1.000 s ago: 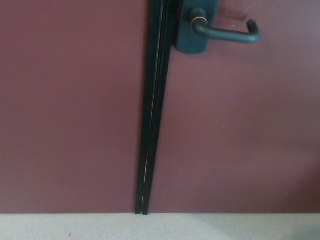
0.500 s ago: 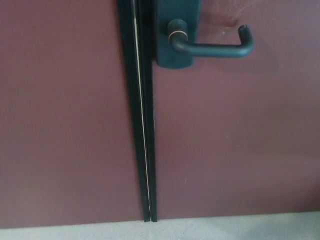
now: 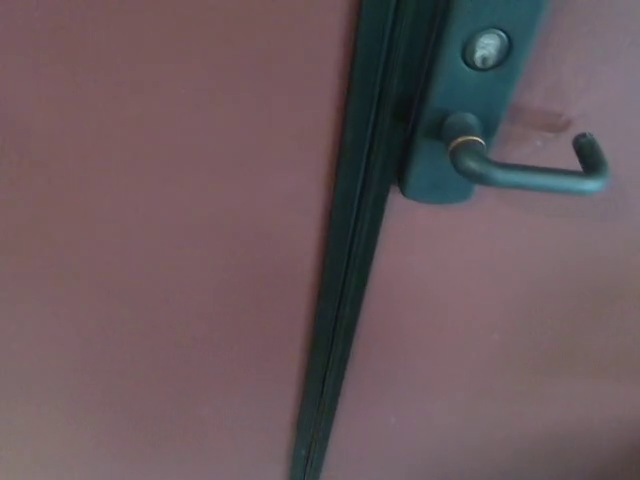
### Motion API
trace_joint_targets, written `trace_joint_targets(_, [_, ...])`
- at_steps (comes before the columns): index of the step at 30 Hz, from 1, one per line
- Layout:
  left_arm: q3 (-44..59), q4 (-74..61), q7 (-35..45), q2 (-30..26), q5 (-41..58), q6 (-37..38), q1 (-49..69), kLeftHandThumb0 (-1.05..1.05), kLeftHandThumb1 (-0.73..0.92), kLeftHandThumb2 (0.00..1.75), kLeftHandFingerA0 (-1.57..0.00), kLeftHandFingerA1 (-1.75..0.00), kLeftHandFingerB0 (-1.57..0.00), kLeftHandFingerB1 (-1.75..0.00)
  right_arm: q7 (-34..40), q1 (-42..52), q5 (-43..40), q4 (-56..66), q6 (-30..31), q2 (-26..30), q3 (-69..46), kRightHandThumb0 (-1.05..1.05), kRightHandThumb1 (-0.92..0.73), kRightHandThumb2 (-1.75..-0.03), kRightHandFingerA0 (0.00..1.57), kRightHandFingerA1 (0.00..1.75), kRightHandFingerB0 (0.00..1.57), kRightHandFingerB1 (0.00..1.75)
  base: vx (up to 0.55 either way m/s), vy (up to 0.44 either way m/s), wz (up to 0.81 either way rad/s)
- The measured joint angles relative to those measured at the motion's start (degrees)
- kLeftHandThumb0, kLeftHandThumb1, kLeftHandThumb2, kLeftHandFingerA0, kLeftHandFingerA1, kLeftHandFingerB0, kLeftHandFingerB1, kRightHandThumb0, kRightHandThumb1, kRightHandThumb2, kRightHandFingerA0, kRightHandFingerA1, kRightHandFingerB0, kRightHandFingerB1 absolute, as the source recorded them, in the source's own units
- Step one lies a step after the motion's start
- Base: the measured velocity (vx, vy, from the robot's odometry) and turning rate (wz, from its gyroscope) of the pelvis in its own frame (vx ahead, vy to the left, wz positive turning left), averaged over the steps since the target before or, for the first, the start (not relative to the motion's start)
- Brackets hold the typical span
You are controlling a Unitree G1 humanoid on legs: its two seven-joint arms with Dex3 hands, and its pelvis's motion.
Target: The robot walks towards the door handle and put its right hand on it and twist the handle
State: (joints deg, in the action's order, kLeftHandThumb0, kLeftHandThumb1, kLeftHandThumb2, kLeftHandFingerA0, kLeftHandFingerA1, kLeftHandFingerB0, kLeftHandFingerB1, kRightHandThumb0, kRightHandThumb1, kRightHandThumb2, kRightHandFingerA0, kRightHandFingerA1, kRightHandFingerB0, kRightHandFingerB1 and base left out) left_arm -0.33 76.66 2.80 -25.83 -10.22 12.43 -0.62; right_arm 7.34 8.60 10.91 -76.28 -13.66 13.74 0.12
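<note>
Door handle (image 3: 530,172), a dark lever, sits at upper right of the head view on a dark backplate (image 3: 470,100) with a keyhole (image 3: 487,47) above, fixed to a maroon door (image 3: 480,340) beside a dark vertical seam (image 3: 350,270). Neither robot hand shows, so the state of the fingers cannot be told. The lever looks rigid, smooth and probably sprung; the horizontal bar near its upturned tip seems the best hold for twisting.

An institutional-looking doorway — maroon double doors (image 3: 150,250) with a dark lever handle (image 3: 530,175) and keyhole (image 3: 487,48).
</note>
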Motion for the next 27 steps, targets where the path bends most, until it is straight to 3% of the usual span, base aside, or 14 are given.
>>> trace_joint_targets(18, [0.67,-0.08,0.06,0.2,-0.03,0.01,0.06,-0.3,0.61,0.58,-0.73,-0.48,-0.56,-0.42,0.05,-0.23,-0.01,-0.03,0.02,0.5,0.42,-0.33,-0.52,-0.68,0.7,0.52,0.56,0.47,0.13,-0.09,-0.02])
trace_joint_targets(27, [0.99,-0.04,-0.02,-0.33,-0.02,0.01,0.04,-0.3,0.61,0.58,-0.74,-0.48,-0.56,-0.42,0.04,-1.3,0.11,-0.24,0.42,-0.33,1.04,-0.31,-0.52,-0.67,0.77,0.54,0.56,0.46,0.16,0.186,0.03])
